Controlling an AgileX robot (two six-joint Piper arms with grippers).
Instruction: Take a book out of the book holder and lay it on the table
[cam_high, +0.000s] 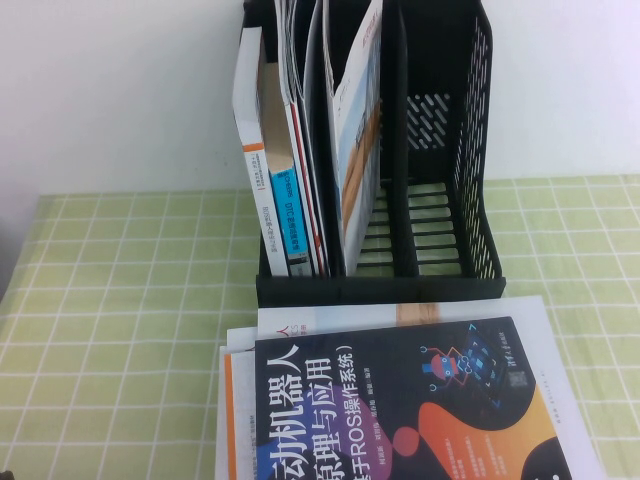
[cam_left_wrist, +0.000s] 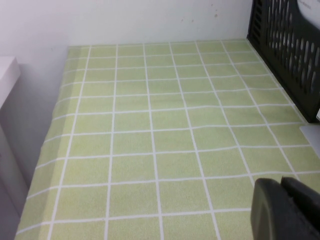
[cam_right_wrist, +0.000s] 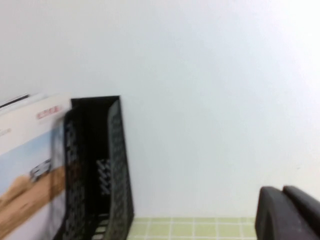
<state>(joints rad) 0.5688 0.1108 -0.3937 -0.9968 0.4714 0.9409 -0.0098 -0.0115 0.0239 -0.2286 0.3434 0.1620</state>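
The black book (cam_high: 400, 410) with big white characters and orange and purple shapes lies flat, cover up, at the front of the table (cam_high: 120, 300), on top of other flat books. The black book holder (cam_high: 470, 150) stands behind it; its rightmost slot is empty. Neither gripper shows in the high view. My left gripper (cam_left_wrist: 281, 181) is shut and empty, low over the green cloth to the left of the holder (cam_left_wrist: 285, 50). My right gripper (cam_right_wrist: 282, 189) is shut and empty, raised to the right of the holder (cam_right_wrist: 100, 165), facing the white wall.
The holder's left slots hold a white-spined book with an orange band, a blue-spined book and a leaning white book (cam_high: 355, 130). A white book with an orange border (cam_high: 232, 400) and a white sheet (cam_high: 530, 320) lie under the black book. A white wall stands behind the table.
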